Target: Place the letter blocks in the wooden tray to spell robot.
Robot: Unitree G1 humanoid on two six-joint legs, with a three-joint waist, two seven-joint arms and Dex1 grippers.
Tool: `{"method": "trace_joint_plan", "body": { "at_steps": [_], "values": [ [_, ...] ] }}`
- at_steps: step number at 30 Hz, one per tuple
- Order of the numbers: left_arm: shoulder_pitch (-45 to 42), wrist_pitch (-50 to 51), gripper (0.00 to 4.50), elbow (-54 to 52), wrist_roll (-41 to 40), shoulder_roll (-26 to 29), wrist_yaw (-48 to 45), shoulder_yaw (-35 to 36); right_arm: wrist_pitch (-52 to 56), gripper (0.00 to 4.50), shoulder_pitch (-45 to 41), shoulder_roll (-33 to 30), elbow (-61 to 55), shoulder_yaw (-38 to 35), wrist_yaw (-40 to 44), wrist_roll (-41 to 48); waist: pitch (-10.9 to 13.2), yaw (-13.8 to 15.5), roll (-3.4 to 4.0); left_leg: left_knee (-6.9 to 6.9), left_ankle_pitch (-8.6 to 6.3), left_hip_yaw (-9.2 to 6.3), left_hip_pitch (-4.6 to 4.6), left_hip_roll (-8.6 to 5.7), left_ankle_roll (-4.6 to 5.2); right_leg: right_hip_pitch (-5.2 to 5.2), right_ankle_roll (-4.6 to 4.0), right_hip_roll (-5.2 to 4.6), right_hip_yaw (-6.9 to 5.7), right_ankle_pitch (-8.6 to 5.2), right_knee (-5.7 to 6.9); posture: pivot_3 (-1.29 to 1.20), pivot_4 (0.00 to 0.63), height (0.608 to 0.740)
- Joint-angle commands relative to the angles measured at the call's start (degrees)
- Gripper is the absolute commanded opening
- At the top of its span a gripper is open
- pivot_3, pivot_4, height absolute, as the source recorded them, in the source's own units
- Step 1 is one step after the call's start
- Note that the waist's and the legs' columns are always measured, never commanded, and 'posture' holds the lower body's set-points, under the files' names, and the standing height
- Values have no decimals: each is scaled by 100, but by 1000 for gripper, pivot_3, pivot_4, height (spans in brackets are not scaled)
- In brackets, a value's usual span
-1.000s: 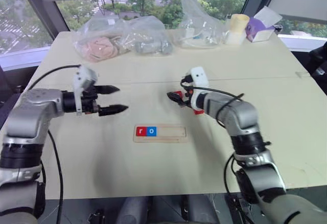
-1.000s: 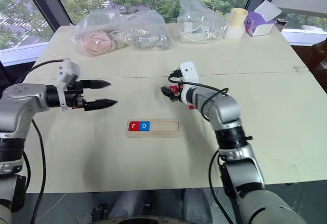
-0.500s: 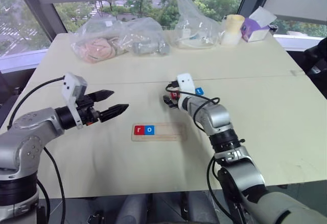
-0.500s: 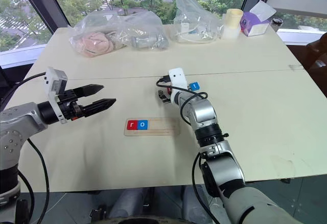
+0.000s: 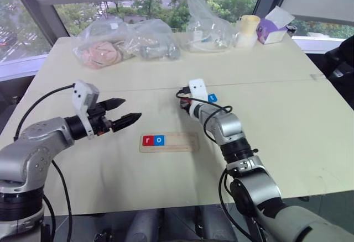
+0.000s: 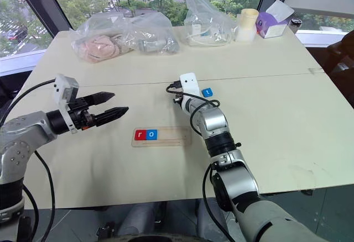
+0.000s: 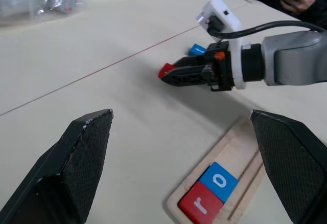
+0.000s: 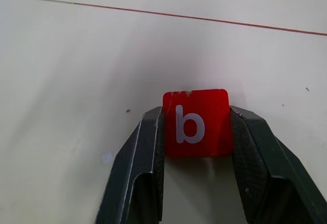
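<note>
My right gripper (image 8: 195, 132) now clamps the red "b" block (image 8: 195, 121) between its two fingers; a second ago those fingers stood apart over the block. The arm has also straightened toward the far side of the table (image 5: 287, 120) and sunk closer to its surface, the forearm no longer bowed out to the right. A blue block (image 6: 207, 92) that the wrist covered a second ago now lies in plain sight just right of the gripper. My left gripper (image 5: 127, 112), jaws wide, has drawn slightly nearer and rolled, its fingers now angling right and toward the far side of the table.
</note>
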Motion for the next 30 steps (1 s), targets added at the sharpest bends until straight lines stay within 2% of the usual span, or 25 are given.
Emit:
{"method": "trace_joint_plan", "body": {
  "at_steps": [1, 3, 6, 9, 14, 18, 25, 30],
  "values": [
    [-69, -378, 4500, 6, 183, 96, -140, -221, 192, 1164, -134, -352, -970, -274, 229, 132, 1, 24, 2, 0, 0, 2, -1, 0, 0, -1, 0, 0, 2, 0, 0, 0, 150, 740],
    [-64, -492, 4500, 59, 257, 147, -246, -351, 712, 1164, 15, -611, -1819, -405, 340, 281, 3, 48, 4, 2, 0, 4, -13, -2, 0, -11, 0, -2, 3, 0, -1, 0, 150, 740],
    [-77, -539, 4500, 11, 288, 193, -388, -581, 2142, 1164, 534, -911, -3500, -816, 287, 610, 0, 55, 0, -3, 0, 4, -18, -2, 0, -16, 2, -3, 5, 0, -6, 0, 150, 740],
    [-161, -585, 4500, -74, 383, 190, -448, -875, 3475, 1164, 1235, -1131, -4932, -1146, 58, 550, -2, 68, -2, -19, -1, 4, -17, 0, 1, -19, 2, -5, 5, -1, -11, 0, 150, 740],
    [-298, -579, 4500, 35, 309, 25, -429, -1022, 4961, 1164, 1960, -726, -6407, -1642, -228, 402, 1, 12, 3, -20, -1, 16, -19, 5, 1, -34, -17, -7, 16, -7, -9, 0, 150, 740],
    [-335, -698, 4500, 275, 429, -23, -583, -1211, 5175, 1164, 2590, -126, -6753, -1489, -351, 366, -1, 25, 4, -19, -1, 14, -13, 15, 1, -31, -23, -2, 15, -6, -9, 0, 150, 740],
    [-411, -786, 4500, 366, 531, 27, -688, -1348, 5081, 1164, 2808, 266, -6513, -1495, -449, 187, -1, 47, 4, -13, -1, 19, -15, 6, 1, -27, -21, -5, 15, -5, -16, 0, 150, 740],
    [-338, -792, 4500, 331, 559, 34, -691, -1346, 5045, 3570, 2796, 140, -6514, -1404, -407, 155, -1, 42, 4, -17, -1, 18, -15, 6, 0, -28, -22, -5, 15, -6, -17, 0, 150, 740]
  ]
}}
